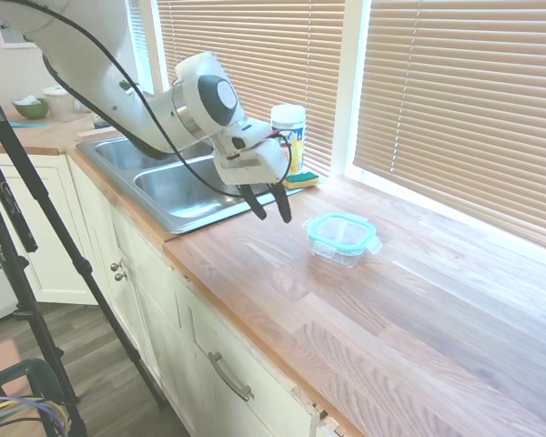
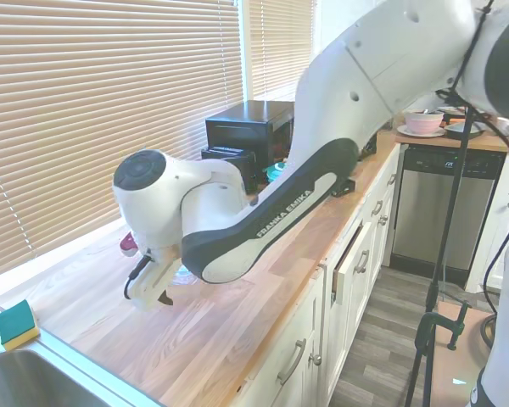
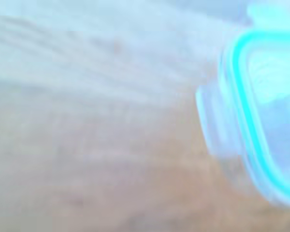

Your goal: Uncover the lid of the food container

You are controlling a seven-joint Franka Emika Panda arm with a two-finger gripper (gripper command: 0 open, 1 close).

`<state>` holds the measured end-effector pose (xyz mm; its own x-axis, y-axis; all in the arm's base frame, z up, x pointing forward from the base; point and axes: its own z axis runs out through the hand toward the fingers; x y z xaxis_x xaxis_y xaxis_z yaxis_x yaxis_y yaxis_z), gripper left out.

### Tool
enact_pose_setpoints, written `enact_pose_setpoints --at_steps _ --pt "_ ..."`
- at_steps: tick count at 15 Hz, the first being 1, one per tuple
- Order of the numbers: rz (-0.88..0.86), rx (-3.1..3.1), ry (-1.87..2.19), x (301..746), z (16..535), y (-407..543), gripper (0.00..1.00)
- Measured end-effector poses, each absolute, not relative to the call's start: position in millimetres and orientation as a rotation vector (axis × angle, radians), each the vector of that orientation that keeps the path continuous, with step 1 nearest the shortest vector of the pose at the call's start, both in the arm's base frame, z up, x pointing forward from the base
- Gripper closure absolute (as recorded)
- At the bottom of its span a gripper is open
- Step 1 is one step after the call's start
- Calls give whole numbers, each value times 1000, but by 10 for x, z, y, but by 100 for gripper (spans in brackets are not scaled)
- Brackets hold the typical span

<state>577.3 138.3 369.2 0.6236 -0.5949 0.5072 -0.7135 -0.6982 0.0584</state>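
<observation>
Wooden countertop bears food container, sponge.

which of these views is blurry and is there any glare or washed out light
Wrist view: heavily out of focus, the lid is a smeared teal edge over soft wood grain. First exterior view: sharp, lid on the food container reads clearly, blinds bright with daylight. Second exterior view: sharp, blinds washed out, the arm hides most of the container.

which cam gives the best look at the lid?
First exterior view: the lid is sharp and unobstructed, its teal rim seated on the food container, the open hand apart from it. The wrist view shows only a blurred edge, cropped. In the second exterior view the arm hides nearly all of it.
</observation>
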Motion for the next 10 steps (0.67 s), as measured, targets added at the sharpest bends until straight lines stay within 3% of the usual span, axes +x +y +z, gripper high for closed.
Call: enact_pose_setpoints --at_steps 10 --pt "914 2313 -846 6079 3221 1521 0"
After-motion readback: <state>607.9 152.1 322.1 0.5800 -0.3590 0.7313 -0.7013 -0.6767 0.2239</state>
